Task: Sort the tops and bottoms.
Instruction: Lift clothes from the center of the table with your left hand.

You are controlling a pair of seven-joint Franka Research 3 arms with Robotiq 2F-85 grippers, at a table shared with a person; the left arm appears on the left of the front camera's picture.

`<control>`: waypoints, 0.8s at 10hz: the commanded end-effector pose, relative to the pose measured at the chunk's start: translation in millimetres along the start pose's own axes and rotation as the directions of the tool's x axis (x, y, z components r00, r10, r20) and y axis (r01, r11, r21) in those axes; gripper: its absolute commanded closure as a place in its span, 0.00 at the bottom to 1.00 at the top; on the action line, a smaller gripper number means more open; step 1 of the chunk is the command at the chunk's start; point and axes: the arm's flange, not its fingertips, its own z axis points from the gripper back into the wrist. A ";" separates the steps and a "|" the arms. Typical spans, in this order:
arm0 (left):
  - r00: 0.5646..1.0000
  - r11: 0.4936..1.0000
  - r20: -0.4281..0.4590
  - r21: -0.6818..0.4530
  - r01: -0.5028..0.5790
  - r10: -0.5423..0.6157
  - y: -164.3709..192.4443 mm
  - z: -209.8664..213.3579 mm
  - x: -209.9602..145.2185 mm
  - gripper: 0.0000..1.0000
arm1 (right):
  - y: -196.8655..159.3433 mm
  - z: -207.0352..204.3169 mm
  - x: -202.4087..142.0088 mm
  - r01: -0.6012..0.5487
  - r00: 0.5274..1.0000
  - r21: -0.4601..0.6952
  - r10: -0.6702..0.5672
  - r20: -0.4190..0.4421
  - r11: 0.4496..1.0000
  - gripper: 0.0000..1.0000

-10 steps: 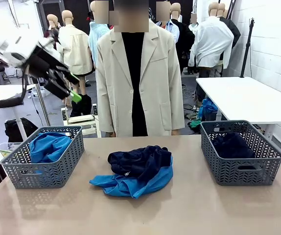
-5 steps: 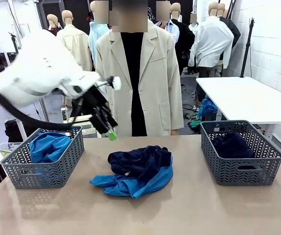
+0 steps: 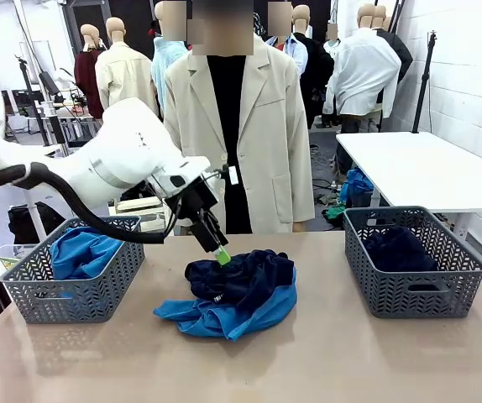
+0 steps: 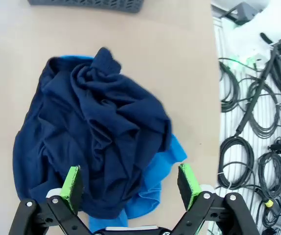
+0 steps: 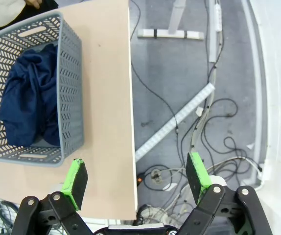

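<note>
Because the dark bottoms (image 3: 241,275) lie heaped on the blue top (image 3: 216,321) mid-table, the left gripper (image 3: 222,254) hovers just above the heap's far left edge. Its jaws are spread wide and empty, probably lined up to take the bottoms first. The left basket (image 3: 23,290) already holds blue cloth and the right basket (image 3: 409,295) holds navy. The right gripper (image 5: 138,178), also wide open and empty, hangs beyond the table's right edge, out of the way. Most of the blue top is buried, so its shape is unclear.
</note>
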 end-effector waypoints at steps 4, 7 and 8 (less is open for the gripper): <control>1.000 1.000 -0.013 0.012 -0.004 0.004 5.9 -15.5 -5.0 0.00 | 1.9 0.9 -1.4 0.007 1.000 -0.011 -0.008 -0.016 1.000 0.00; 0.999 1.000 -0.042 -0.003 -0.006 0.006 9.2 -33.4 -17.4 0.00 | 1.9 0.9 -1.4 0.007 1.000 -0.011 -0.008 -0.016 1.000 0.00; 0.998 1.000 -0.063 -0.024 0.004 -0.005 11.0 -35.9 -14.9 0.00 | 1.9 0.9 -1.4 0.007 1.000 -0.011 -0.008 -0.016 1.000 0.00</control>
